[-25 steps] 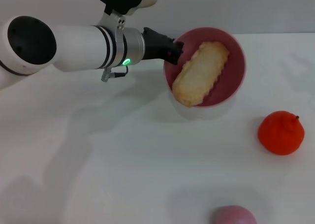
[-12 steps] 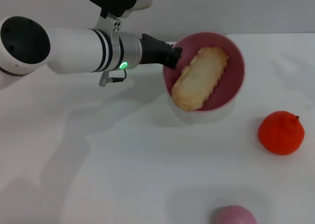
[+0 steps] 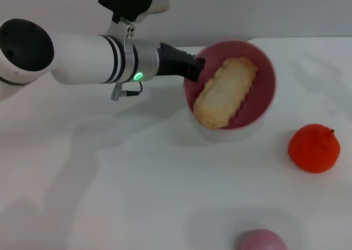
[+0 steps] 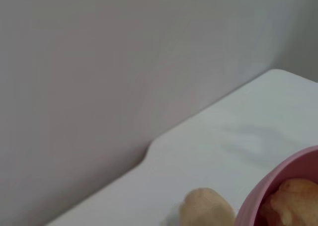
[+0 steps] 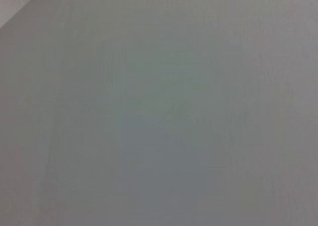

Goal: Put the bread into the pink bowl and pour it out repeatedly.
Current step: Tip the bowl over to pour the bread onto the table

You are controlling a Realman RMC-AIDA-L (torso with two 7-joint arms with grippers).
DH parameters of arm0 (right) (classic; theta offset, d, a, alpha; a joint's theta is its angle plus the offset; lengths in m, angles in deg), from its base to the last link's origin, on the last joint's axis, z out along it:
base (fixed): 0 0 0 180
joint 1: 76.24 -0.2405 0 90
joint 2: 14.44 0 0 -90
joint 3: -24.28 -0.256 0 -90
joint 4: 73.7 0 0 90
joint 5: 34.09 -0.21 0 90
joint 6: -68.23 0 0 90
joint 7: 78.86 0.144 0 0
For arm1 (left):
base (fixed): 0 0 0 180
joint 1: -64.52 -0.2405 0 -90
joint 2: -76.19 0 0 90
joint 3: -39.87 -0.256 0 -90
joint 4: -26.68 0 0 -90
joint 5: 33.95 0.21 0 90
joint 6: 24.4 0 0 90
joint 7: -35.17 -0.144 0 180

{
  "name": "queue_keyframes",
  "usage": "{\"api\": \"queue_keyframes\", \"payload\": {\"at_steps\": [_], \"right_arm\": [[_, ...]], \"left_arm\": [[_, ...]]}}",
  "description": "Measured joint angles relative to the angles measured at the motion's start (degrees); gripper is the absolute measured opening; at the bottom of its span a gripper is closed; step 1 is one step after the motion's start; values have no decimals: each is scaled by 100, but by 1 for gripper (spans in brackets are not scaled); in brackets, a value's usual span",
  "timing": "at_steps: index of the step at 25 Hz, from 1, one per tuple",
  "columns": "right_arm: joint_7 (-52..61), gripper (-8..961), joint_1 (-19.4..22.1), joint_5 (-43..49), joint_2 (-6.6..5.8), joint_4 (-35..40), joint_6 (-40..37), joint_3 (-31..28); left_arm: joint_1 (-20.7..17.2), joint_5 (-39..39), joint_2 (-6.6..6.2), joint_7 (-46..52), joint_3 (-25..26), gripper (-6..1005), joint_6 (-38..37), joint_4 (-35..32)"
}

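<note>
The pink bowl point(image 3: 259, 96) is held off the table at the back centre, tipped so its inside faces me. My left gripper point(image 3: 192, 68) is shut on its left rim. The bread point(image 3: 225, 92) lies slantwise inside the bowl with its plain tan underside up, its lower end near the bowl's front rim. The left wrist view shows a piece of the pink bowl's rim point(image 4: 278, 186) with the bread point(image 4: 293, 201) behind it. My right gripper is out of view; the right wrist view shows only a plain grey surface.
An orange fruit point(image 3: 314, 148) sits on the white table at the right. A small pink rounded object point(image 3: 262, 240) pokes in at the front edge. A small beige bun point(image 4: 206, 208) lies on the table beyond the bowl, near the wall.
The left arm has shifted the bowl slightly toward me and lower, still gripping its rim. The bread has stayed inside, keeping its place in the bowl.
</note>
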Motion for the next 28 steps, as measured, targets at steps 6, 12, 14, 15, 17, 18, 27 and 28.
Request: {"api": "queue_keyframes", "payload": {"at_steps": [6,12,14,15,17,18,27,28], "right_arm": [[-287,445,-210,0,1,-202,65,27],[-355,446,-332,0,-3,-327,80,27],[-388,446,-354,0,0,-327,80,34],[-393,446,-365,0,0,-329,80,46],[-395,446,-380,0,2,-331,80,71],[-395,446,-383,0,2,-331,80,82],[-399,445,-389,0,6,-332,80,105],[-399,445,-388,0,8,-332,80,106]], "left_arm": [[-18,-89,-11,9,184,45,328,0],[-135,-97,-10,10,514,45,606,4],[-135,-97,-10,10,514,45,606,4],[-147,-98,-10,10,517,45,621,2],[-154,-99,-8,10,520,45,638,0],[-154,-100,-8,10,521,45,673,0],[-150,-100,-11,10,527,45,718,3],[-150,-100,-11,10,527,45,718,3]]}}
